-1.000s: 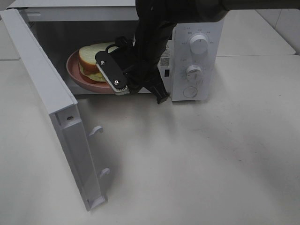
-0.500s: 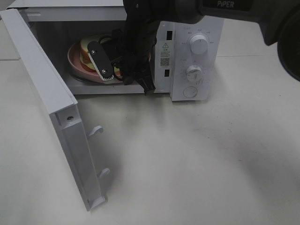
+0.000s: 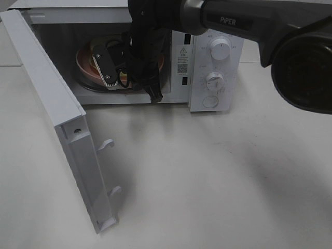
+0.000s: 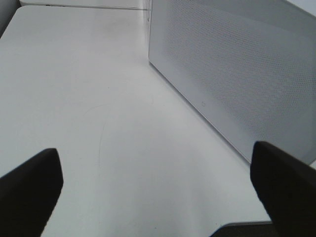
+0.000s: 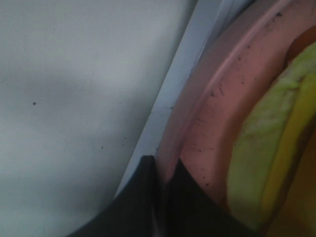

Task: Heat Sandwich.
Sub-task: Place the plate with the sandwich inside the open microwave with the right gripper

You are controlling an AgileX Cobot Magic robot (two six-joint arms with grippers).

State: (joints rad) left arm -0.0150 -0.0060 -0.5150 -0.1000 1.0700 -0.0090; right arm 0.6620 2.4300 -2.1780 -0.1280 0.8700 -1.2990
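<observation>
The sandwich (image 5: 269,158) lies on a round pink plate (image 5: 212,118); only its yellow and pale-green edge shows in the right wrist view. My right gripper (image 5: 162,180) is shut on the plate's rim. In the high view the plate (image 3: 84,61) is inside the open microwave (image 3: 215,62), and my right gripper (image 3: 123,72) and arm cover most of it and hide the sandwich. My left gripper (image 4: 153,150) is open over bare table, with nothing between its fingers.
The microwave door (image 3: 62,119) stands swung out to the left, with its latch hooks facing the middle of the table. A perforated white panel (image 4: 237,64) stands close beside my left gripper. Two knobs (image 3: 220,49) sit on the microwave's right panel.
My right arm has carried the plate with the sandwich from the microwave's front opening deeper into the cavity, toward the back left. The left gripper has stayed open.
</observation>
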